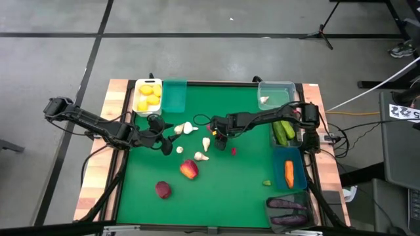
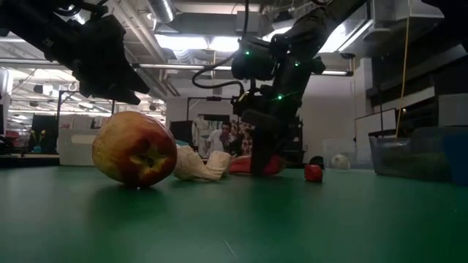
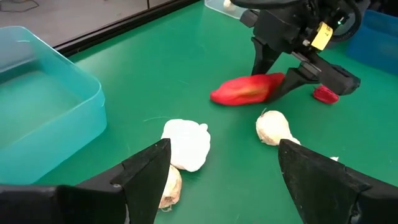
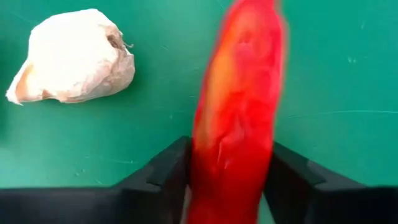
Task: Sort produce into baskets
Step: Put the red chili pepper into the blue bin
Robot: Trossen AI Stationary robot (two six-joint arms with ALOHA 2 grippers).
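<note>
A red chili (image 3: pixel 245 90) lies on the green mat (image 1: pixel 223 190) mid-table, and my right gripper (image 1: pixel 216 133) has come down on it and is shut on it. My left gripper (image 3: pixel 221 168) hovers open to the left of it (image 1: pixel 161 141), above white garlic bulbs (image 3: pixel 186 144) that rest on the mat. More garlic (image 3: pixel 273 127) lies between the two grippers. A red apple and a dark purple-red round thing sit nearer the front. A small red piece (image 1: pixel 234 151) lies beside the chili. My right gripper pinches the chili's two long sides (image 4: pixel 205 155) between its two fingers (image 4: pixel 165 168), near the end (image 3: pixel 273 81) that faces the table's right. The fingers come from above, slanting down, and lie across the chili. The chili lies level on the mat.
At the far left stand a white basket (image 1: pixel 148 96) of lemons and a teal basket (image 1: pixel 174 96). At the far right a clear basket (image 1: pixel 275 93) holds garlic. Down the right edge stand a dark basket (image 1: pixel 286 131) with cucumbers, a blue one (image 1: pixel 289 172) with a carrot, and one (image 1: pixel 287 211) with eggplants.
</note>
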